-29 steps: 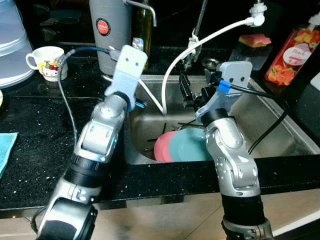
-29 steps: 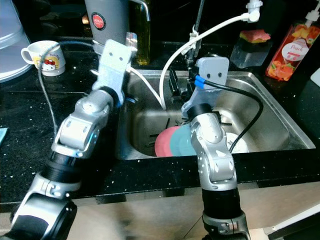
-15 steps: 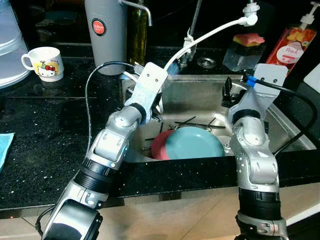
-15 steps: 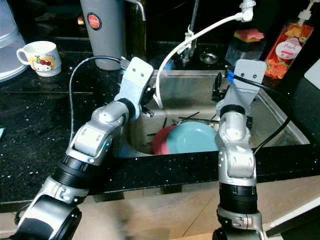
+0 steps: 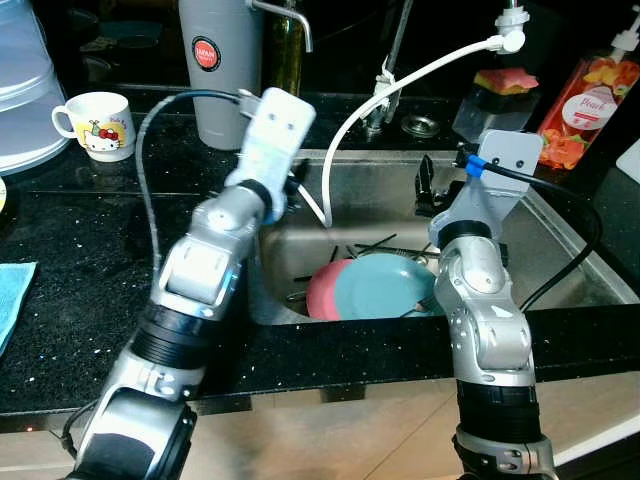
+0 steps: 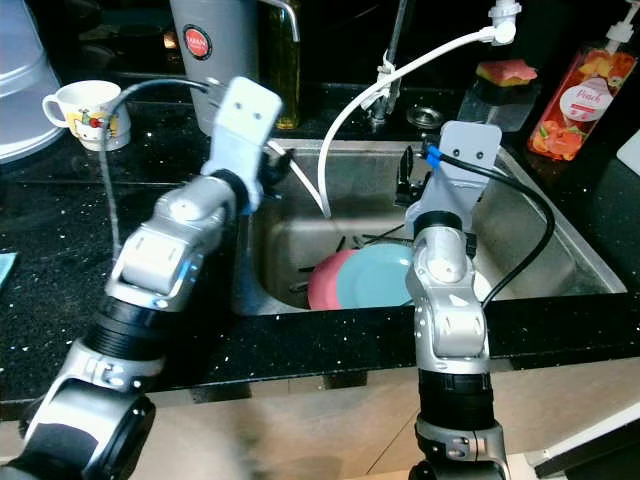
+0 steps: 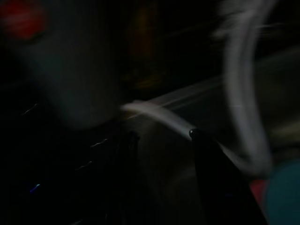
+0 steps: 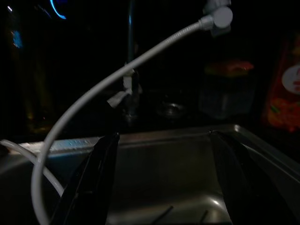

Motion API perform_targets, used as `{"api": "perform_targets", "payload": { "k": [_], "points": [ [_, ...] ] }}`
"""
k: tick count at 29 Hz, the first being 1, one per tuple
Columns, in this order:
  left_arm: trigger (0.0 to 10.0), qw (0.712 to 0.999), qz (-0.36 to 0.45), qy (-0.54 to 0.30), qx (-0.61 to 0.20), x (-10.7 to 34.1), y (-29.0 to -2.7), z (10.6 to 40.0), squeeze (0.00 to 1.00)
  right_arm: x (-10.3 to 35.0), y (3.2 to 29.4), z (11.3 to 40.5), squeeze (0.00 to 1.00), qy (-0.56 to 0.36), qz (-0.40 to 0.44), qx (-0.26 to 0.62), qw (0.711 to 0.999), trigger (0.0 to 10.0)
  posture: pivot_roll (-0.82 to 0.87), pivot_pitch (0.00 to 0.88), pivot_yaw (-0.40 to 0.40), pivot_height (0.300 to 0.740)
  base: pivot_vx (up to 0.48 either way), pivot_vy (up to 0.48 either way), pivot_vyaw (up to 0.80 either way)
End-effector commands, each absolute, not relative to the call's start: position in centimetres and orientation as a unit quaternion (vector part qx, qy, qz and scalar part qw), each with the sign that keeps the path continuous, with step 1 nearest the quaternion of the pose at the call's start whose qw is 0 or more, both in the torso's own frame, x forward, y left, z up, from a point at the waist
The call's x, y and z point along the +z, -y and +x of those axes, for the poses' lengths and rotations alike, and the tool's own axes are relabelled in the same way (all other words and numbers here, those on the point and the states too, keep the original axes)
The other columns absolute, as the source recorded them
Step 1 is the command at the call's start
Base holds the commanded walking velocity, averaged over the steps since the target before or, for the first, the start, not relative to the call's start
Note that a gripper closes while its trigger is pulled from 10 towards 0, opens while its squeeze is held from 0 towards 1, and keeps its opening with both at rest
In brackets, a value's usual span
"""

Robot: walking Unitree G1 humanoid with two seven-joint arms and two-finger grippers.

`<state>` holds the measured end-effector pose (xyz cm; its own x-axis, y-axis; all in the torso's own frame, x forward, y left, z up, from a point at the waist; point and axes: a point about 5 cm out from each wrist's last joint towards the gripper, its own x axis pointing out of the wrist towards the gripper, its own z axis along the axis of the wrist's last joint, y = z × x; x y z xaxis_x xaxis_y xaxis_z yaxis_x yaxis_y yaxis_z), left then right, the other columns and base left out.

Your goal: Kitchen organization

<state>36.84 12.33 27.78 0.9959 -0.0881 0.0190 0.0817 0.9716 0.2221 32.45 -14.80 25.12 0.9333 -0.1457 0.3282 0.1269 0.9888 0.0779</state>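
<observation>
Both arms reach toward the sink (image 5: 560, 260) rim. Your left gripper (image 7: 161, 136) and right gripper (image 8: 161, 140) gape wide, empty; teal plate (image 5: 385, 290) untouched.

My way down into the sink (image 5: 560, 250) is crossed by the white hose (image 5: 400, 85); teal plate (image 5: 385, 290) and pink plate (image 5: 320, 290) cover its floor; black desk (image 5: 70, 260) left holds the white mug, grey flask and teal cloth.

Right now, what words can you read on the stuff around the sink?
"Peach": on the label of the orange bottle at the sink's right.
Red round badge on the grey flask: white lettering, "JAPAN".
White mug: a cartoon picture, no words I can read.
</observation>
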Motion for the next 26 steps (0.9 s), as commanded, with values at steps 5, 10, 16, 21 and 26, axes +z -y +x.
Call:
{"api": "perform_targets", "payload": {
  "k": [5, 10, 16, 21, 26],
  "points": [
    [10.0, 0.994, 0.061, -0.047, 0.08, 27.0, -17.0, 37.9, 0.0, 25.9, 13.7, 32.4, 0.0, 0.193, 0.037, -0.039, 0.98, 10.0, 0.24, 0.031, -0.054, 0.74, 0.0, 0.0, 0.0],
    [10.0, 0.984, 0.067, -0.085, 0.142, 25.4, -18.6, 38.9, 0.0, 26.5, 12.9, 32.2, 0.0, 0.211, 0.04, -0.014, 0.977, 10.0, 0.24, 0.028, -0.049, 0.74, 0.0, 0.0, 0.0],
    [10.0, 0.973, 0.07, -0.12, 0.185, 23.8, -19.4, 40.1, 0.0, 26.6, 11.2, 31.9, 0.0, 0.208, 0.043, 0.049, 0.976, 10.0, 0.22, 0.043, -0.044, 0.74, 0.0, 0.0, 0.0],
    [10.0, 0.964, 0.095, -0.118, 0.219, 23.5, -20.8, 40.3, 0.0, 25.5, 9.4, 31.4, 0.0, 0.169, 0.055, 0.14, 0.974, 10.0, 0.23, 0.06, -0.049, 0.74, 0.0, 0.0, 0.0],
    [10.0, 0.949, 0.113, -0.117, 0.269, 22.6, -23.0, 40.2, 0.0, 24.8, 8.3, 30.7, 0.0, 0.148, 0.056, 0.211, 0.965, 10.0, 0.23, 0.074, -0.051, 0.74, 0.0, 0.0, 0.0]
  ]
}}
